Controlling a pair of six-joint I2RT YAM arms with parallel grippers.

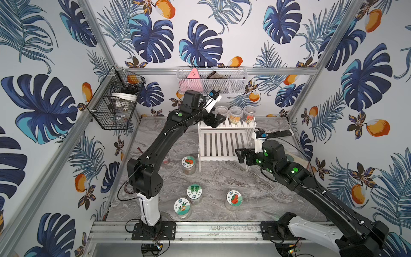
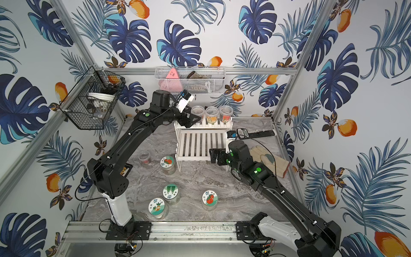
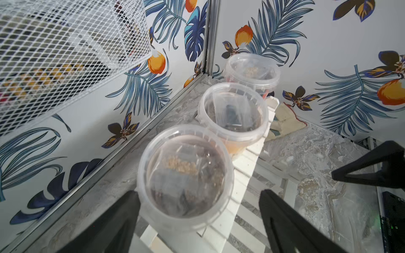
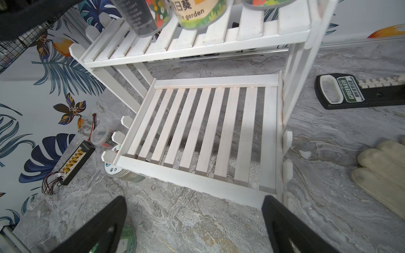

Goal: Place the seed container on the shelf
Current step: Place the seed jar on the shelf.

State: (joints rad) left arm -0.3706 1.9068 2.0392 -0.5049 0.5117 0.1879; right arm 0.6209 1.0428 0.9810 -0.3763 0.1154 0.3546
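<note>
- Plainly spread wide, gripping nothing: black left fingers [image 3: 116, 221], one on either side of a clear round plastic seed container [image 3: 186, 175] with a see-through lid; one fingertip just beside its rim, the other apart from it.
- Seed container upright on the top tier of the small white two-tier slatted shelf [image 3: 243, 181], at the end nearest the left arm; pale seeds and small packets visible through the lid.
- Farther along the same tier, in a row: a second clear lidded tub [image 3: 233, 114] with a yellow-orange label, then a third clear lidded tub [image 3: 252, 70]; in a top view, seed container [image 1: 221, 111] leftmost of the three.
- Likewise open and empty: black right fingers [image 4: 114, 210], over the grey marbled tabletop [image 4: 186, 219], near the front edge of the shelf's lower tier.
- On the tabletop in front of the shelf: a clear jar with a red-fruit printed lid [image 1: 188, 164] just beside the front leg on the left arm's side; nearer the arm bases, a jar with a green-leaf lid [image 1: 194, 192], a jar with an orange-figure lid [image 1: 182, 207] and another red-fruit-lidded jar [image 1: 234, 199].
- Beside the shelf on the right arm's side: a flat black tool [image 4: 361, 92] with a green "GREENER" label, and a pale work glove [image 4: 383, 173] near it.
- Outermost, on the walls: a white mesh basket [image 1: 211, 82] on the back wall above the shelf, a black wire basket [image 1: 115, 104] on the side wall by the left arm.
</note>
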